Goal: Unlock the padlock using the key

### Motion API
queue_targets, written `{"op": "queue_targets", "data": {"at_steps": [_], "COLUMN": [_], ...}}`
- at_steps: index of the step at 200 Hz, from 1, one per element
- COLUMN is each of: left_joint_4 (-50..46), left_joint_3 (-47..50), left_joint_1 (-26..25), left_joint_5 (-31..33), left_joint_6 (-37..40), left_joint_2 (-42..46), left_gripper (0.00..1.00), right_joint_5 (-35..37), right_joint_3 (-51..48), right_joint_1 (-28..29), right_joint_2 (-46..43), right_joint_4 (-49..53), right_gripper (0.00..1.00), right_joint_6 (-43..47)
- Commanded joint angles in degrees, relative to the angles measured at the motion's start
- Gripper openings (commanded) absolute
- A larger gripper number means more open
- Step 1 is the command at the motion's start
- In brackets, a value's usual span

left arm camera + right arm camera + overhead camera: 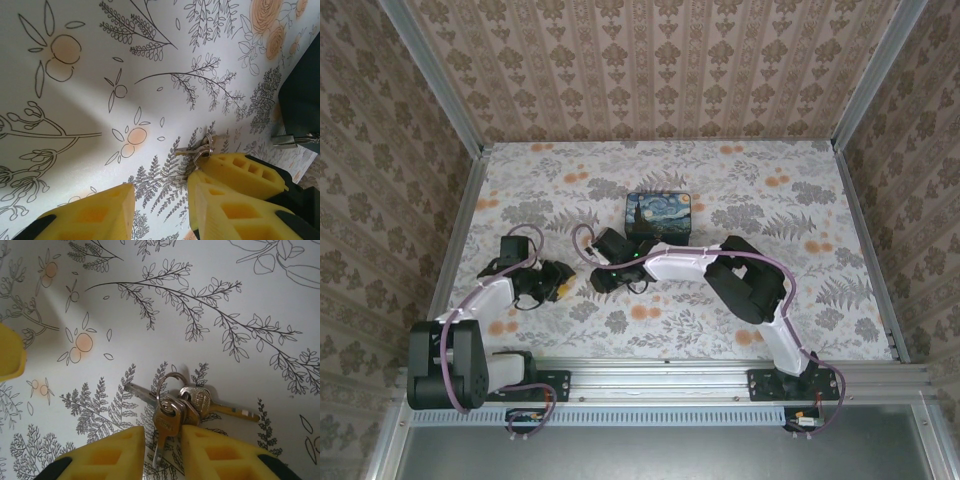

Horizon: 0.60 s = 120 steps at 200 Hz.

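The flower-printed white table covering (240, 285) looks matt and smooth, whether paper or cloth I cannot tell. The bunch of small metal keys (172, 412) on a wire ring shines, part brass-toned, part silvery. The right gripper (162, 442) has matt yellow plastic fingers (105, 457).

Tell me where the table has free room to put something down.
Free: the strip between the box and the back wall, and the stretch right of the right arm. Crowded: by the box, where the left claw and right claw meet at the keys.
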<state>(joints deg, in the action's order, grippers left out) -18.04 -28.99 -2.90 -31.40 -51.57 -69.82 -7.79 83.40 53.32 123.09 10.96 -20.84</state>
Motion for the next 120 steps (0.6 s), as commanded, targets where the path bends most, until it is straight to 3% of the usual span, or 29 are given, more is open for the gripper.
{"op": "queue_targets", "data": {"at_steps": [1,47,67,89,120], "left_joint_4": [-1.9,-2.8,-4.4,-4.0,-2.6], "left_joint_3": [-0.9,-1.4,-2.4,-1.8,0.0], "left_joint_1": [0.2,-0.8,-3.9,-6.9,-7.2], "left_joint_5": [0.7,1.7,3.7,3.7,3.1], "left_joint_6": [1.8,2.5,3.4,2.5,1.6], "left_joint_2": [1.8,2.1,2.3,2.2,2.4], "left_gripper": [0.39,0.38,0.38,0.38,0.38], "right_joint_5": [1.7,1.8,0.2,-2.1,-4.5], "right_joint_3": [0.9,1.7,1.1,0.0,-1.5], "right_joint_1": [0.3,0.3,-0.1,-0.8,-1.3], "right_joint_2": [2.8,4.4,3.9,2.0,-0.7], "right_joint_4": [4.9,4.6,3.1,0.3,-3.7], "right_gripper": [0.28,0.19,0.14,0.11,0.07], "right_joint_6": [-0.7,-2.1,-3.9,-7.6,-13.4]}}
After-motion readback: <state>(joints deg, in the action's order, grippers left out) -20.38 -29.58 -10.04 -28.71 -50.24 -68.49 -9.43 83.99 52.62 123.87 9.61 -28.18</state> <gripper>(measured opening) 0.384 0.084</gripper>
